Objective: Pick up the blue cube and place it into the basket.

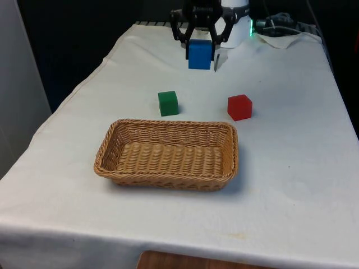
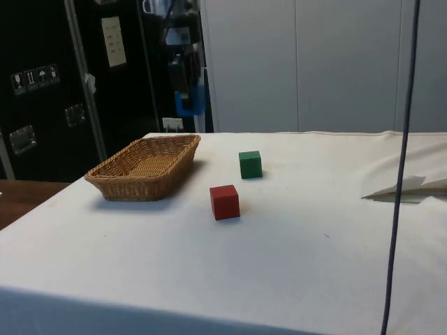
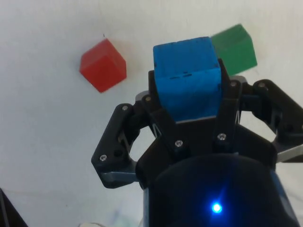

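Observation:
My gripper [image 1: 200, 55] hangs well above the table's far part, shut on the blue cube [image 1: 199, 54]. The side view shows the blue cube [image 2: 189, 101] raised high in the gripper [image 2: 188, 99], beyond the far end of the basket. In the wrist view the blue cube [image 3: 187, 78] sits clamped between the two black fingers [image 3: 227, 101]. The wicker basket [image 1: 112, 168] lies on the cloth nearer the front, and it holds nothing. In the side view the basket [image 2: 123, 187] lies low and oblong at the left.
A green cube [image 1: 168, 103] and a red cube [image 1: 239, 107] stand on the cloth between the gripper and the basket. Crumpled white cloth and cables [image 1: 286, 31] lie at the far right corner. A dark cable [image 2: 399, 167] hangs down in the side view.

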